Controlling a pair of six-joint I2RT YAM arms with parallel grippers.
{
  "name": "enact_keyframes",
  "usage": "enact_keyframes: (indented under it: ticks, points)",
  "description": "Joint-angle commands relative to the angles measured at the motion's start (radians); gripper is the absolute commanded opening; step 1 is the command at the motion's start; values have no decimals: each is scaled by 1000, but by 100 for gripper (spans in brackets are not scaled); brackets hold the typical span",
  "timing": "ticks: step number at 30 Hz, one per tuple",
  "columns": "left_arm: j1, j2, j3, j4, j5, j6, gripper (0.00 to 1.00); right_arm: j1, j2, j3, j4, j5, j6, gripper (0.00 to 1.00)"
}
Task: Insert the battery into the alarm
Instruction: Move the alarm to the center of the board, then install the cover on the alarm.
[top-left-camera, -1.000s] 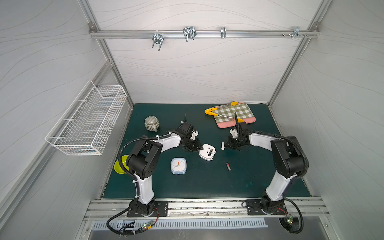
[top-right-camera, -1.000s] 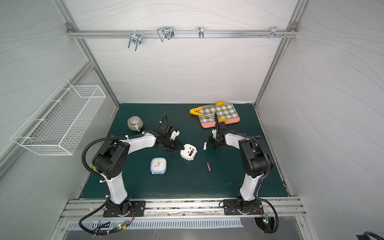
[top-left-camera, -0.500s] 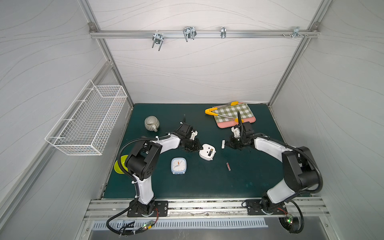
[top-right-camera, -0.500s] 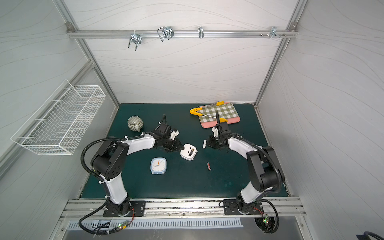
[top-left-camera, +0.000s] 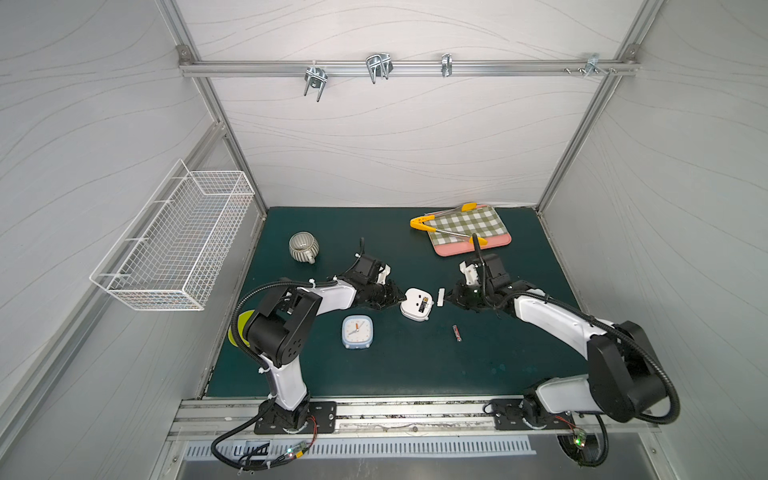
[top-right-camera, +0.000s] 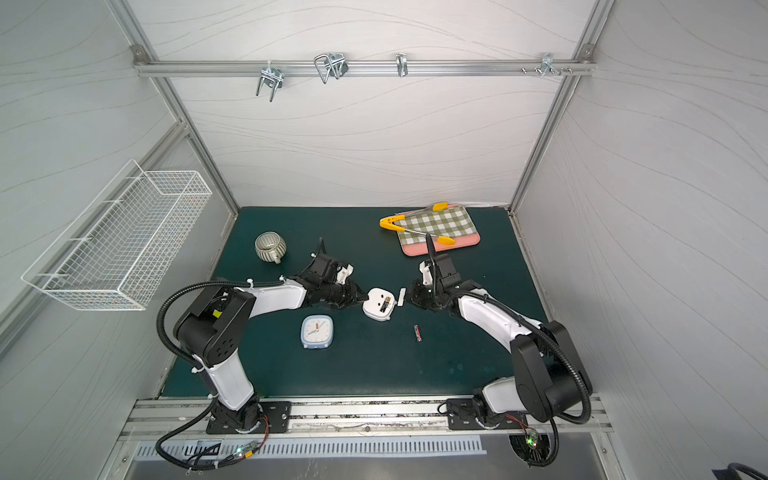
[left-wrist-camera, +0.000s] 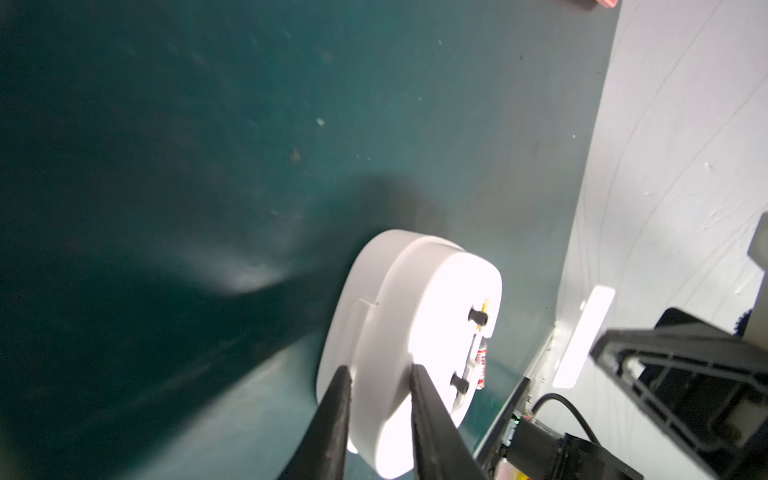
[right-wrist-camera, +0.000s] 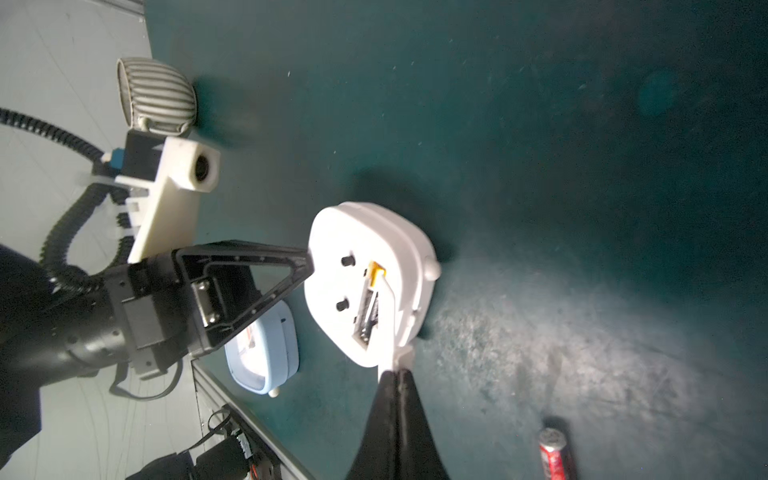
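The left gripper (left-wrist-camera: 380, 370) clamps the rim of the white rounded plastic alarm (left-wrist-camera: 415, 299), likely to steady it with its back up. The right gripper (right-wrist-camera: 395, 374) is pinched on the small white compartment cover (top-left-camera: 441, 296), beside the open battery compartment (right-wrist-camera: 370, 307). Whether anything sits in the compartment is unclear. The red cylindrical battery (top-left-camera: 456, 333) lies loose on the dark green mat (top-left-camera: 374, 374), near the alarm.

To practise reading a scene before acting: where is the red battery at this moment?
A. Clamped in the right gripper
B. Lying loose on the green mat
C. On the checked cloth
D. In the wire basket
B: the red battery lies on the green mat, apart from both arms, while the right gripper pinches only a small white cover.
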Motion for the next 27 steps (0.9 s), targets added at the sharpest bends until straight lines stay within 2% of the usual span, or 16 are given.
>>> enact_keyframes:
  ticks: [1,6,11,18,21,23,27]
  points:
    - [-66,45,-35,-20,14,-90,27,67,-28,-43,78,41,153,0]
    - [-118,18,-31,-25,-6,-100,34,103,-32,-52,89,77,180,0]
    - [-125,-8,-23,-74,-48,-61,43,95,-48,-35,21,99,128,0]
    - [-125,-55,23,-192,-107,34,68,4,-52,-34,-46,-1,-7,0]
    - [-126,-59,41,-220,-110,57,85,-29,-36,-26,-50,-77,-71,0]
    - [-127,-53,49,-221,-105,64,93,-40,-10,-4,-77,-115,-118,0]
    - [-141,-40,65,-222,-98,67,98,-52,21,9,-84,-150,-146,0]
